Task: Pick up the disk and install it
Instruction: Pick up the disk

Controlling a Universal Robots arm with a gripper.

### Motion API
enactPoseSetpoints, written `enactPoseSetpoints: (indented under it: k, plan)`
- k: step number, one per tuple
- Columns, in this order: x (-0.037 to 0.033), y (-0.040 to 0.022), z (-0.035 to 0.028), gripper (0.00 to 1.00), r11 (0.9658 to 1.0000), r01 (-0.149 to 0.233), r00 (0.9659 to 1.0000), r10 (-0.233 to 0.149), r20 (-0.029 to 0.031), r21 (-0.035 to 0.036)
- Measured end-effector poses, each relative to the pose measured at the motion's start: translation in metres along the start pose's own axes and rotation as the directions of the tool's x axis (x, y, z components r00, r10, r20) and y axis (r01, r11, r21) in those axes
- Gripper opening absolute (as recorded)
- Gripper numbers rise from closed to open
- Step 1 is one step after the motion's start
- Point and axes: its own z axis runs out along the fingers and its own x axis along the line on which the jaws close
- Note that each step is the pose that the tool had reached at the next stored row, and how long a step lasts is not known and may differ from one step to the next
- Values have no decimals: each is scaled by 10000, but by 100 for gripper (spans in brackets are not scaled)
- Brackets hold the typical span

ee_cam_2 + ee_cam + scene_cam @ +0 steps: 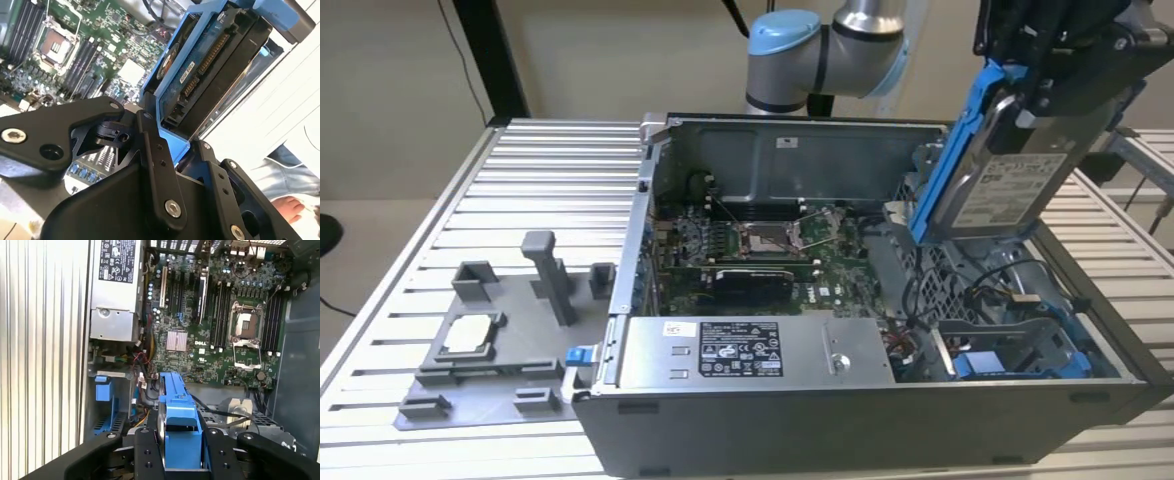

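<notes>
The hand (pixel 181 447) is pinching the disk (pixel 1001 170) by its blue carrier, holding it tilted in the air above the open computer case (pixel 787 425), over the end beside the motherboard (pixel 761 240).

The silver arm (pixel 861 25) has a pale blue joint cap (pixel 783 38) and a black end effector (pixel 1051 88) with silver screws (pixel 173 208).

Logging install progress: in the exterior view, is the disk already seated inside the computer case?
No: the disk hangs tilted in the gripper, raised above the open computer case rather than seated in it.
</notes>
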Motion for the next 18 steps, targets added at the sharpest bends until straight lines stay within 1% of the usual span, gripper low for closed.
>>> enactPoseSetpoints:
  k: [3,5,7,18]
  plan:
    - [76,4,-10,0,10000,0,10000,0,13,0]
    - [135,7,-13,0,10000,0,10000,0,37,1]
    - [180,10,-16,0,10000,0,10000,0,46,2]
    - [203,11,-17,0,10000,0,10000,0,50,2]
